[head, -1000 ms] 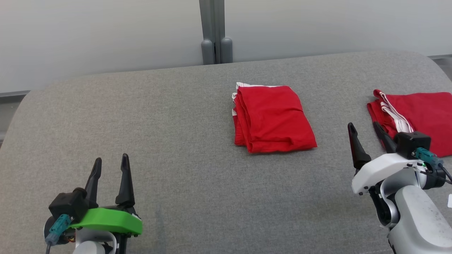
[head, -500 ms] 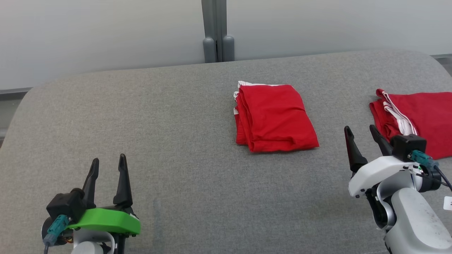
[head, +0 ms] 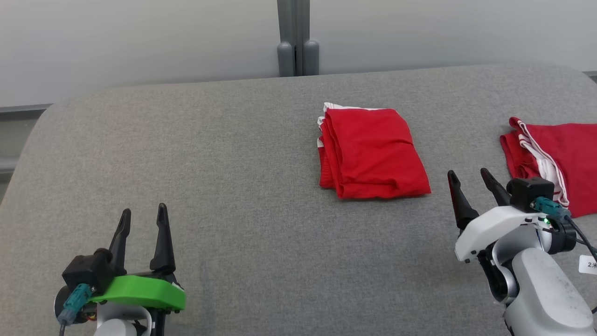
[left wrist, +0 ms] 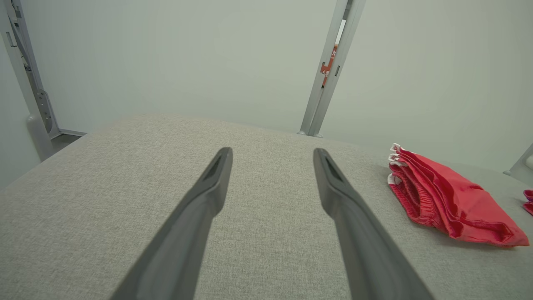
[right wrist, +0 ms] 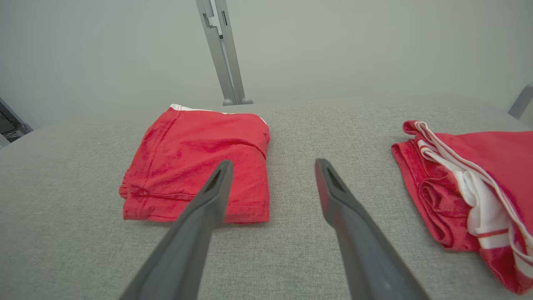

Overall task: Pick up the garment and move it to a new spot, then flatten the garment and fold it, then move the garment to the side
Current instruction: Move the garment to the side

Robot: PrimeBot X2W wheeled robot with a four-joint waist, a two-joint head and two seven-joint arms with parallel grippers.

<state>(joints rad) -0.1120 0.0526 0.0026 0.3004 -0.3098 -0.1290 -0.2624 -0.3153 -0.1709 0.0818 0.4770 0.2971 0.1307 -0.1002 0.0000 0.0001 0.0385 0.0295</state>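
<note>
– Two garments on the tabletop (head: 210, 154), both red. Does the count check?
– It checks. The folded garment (head: 373, 151) lies a little right of the tabletop's middle, nearer the far edge. It is a neat, roughly rectangular packet with several layers stacked along its left side. Thin white trim shows at its far left corner. The cloth is smooth with a slight sheen and a few soft creases.
– And the other?
– The second garment (head: 559, 158) is at the right edge, partly cut off in the head view. It is red too, with white stripes and a bunched white band along its left side. Its fold is looser and lumpier. It lies well apart from the first.
– Surface?
– Grey woven fabric, coarse weave, rounded corners. One grey metal post (head: 298, 46) with two rounded feet stands behind the far edge, against a pale plain wall.
– Hands?
– Two. The left hand (head: 143, 210) is near the front left corner, with a green bracket behind it. Its two long, dark, tapered fingers are spread with nothing between them. The right hand (head: 468, 172) is near the front right, with a white housing. Its fingers are likewise spread and empty, and their tips stop just short of the second garment. Neither hand touches cloth.
</note>
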